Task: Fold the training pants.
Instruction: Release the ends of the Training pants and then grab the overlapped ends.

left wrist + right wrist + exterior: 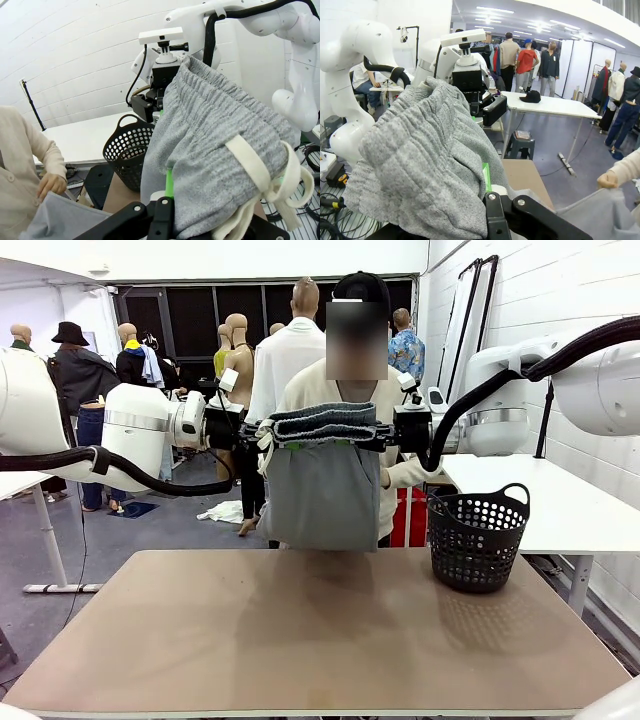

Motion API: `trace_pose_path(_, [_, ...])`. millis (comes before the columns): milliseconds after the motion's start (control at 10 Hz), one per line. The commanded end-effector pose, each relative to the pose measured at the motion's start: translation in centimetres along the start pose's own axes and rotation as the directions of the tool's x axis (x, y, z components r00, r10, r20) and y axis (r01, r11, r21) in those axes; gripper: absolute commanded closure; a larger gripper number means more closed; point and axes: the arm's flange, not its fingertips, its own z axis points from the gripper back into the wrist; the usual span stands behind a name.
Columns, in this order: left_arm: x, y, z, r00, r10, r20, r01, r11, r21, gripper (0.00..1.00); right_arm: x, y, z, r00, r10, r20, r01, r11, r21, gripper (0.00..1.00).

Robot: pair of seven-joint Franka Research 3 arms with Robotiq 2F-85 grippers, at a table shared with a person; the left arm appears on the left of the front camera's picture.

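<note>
Bare tan table (300,640) top lies nearest the camera, and a black perforated basket (478,535) stands toward its far right with the handle raised. Above the far edge, well clear of the surface, the training pants (322,490) hang in the air between the left arm (150,430) and the right arm (500,410). The left jaws and the right jaws are each clenched on one end of the gathered waistband, which bunches over them. A green pad (170,182) shows beside the grey jersey, and the white drawstring (270,170) dangles at the left arm's end. Just behind the cloth stands a person in a cream top. The wrist views show one hand (52,184) and the other hand (607,179) each pinching grey fabric lower down, seemingly the leg ends, though I cannot tell for sure. This looks like the carry-and-spread step, with no fold laid yet. The next move calls for both arms to come down level and together, so the cloth meets the table flat rather than crumpled, in time with the person's grip. Beyond, a white table (560,500) runs along a white brick wall on the right, a small white cloth (222,512) lies on the grey floor, and dark panels close the room's far end.
</note>
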Motion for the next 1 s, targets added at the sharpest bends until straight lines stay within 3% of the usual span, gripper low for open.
trace_pose_path(0, [0.33,-0.34,0.0,1.0,-0.012,0.019,0.011,1.0,0.019,1.0,0.1,0.1,-0.09,1.0,0.001,0.004,-0.001,1.0,0.009,1.0])
trace_pose_path(900, [0.33,-0.34,0.0,1.0,-0.012,0.019,0.011,1.0,0.019,1.0,0.1,0.1,-0.09,1.0,0.001,0.004,-0.001,1.0,0.009,1.0])
